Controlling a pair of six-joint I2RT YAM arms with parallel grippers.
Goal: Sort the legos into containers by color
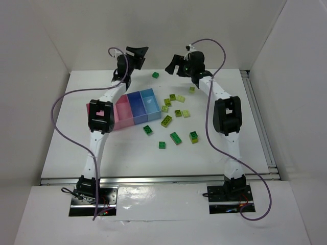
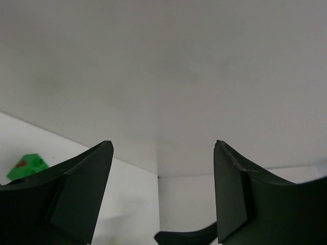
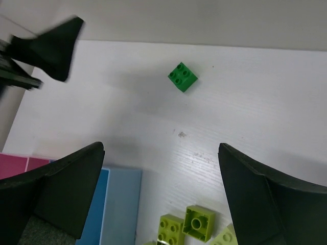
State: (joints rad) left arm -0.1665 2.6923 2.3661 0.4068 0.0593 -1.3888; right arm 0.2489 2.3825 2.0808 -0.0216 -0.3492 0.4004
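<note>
Scattered legos (image 1: 166,121), dark green and yellow-green mixed, loose on the white table (image 1: 66,148) at 3 to 4 o'clock of the containers (image 1: 137,108); no brick visible in the uncovered bins. One dark green brick (image 1: 155,75) alone at 1 o'clock of the row, well apart from the rest, near the gap between the two grippers. Spread wide and empty, the left gripper (image 1: 138,57); parted likewise and holding nothing, the right gripper (image 1: 173,63).

Likely step in hand: a first pick, probably that lone brick. To do it well: lower the right gripper straight over it, turn the wrist so the fingers meet flat sides rather than corners, close gently on the slick plastic, keep the left gripper clear of the shared space. Settle one bin per colour early.

From the right wrist: the dark green brick (image 3: 182,77) skewed at 12 o'clock, four studs up, with yellow-green bricks (image 3: 196,222) and the light blue bin (image 3: 121,204) at 6 o'clock, detail lost from above. From the left wrist: mostly wall (image 2: 163,61), the dark green brick (image 2: 28,167) only a corner at 8 o'clock.
</note>
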